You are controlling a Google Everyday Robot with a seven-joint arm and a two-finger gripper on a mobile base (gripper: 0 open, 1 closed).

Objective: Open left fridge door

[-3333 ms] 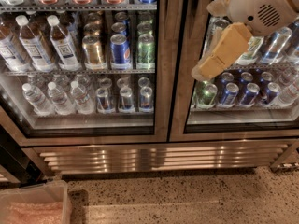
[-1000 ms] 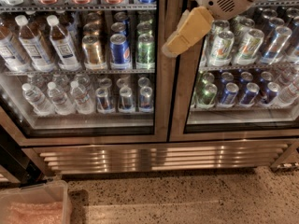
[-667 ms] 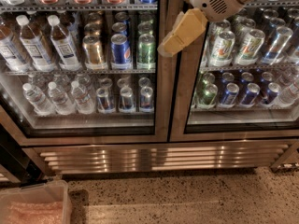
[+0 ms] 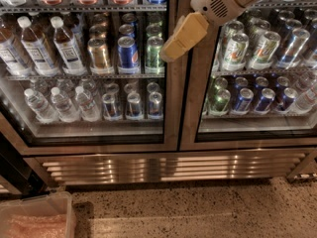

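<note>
— Where's the left fridge door?
— Shut, filling the left half of my view. The gripper hangs at its right frame; its state I cannot tell. Three water bottles stand lowest; I can't read their labels.

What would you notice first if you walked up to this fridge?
The robot's tan gripper hangs near the top, right where the two glass doors meet. Behind it, the left fridge door is shut, its shelves packed with bottles and cans.
</note>
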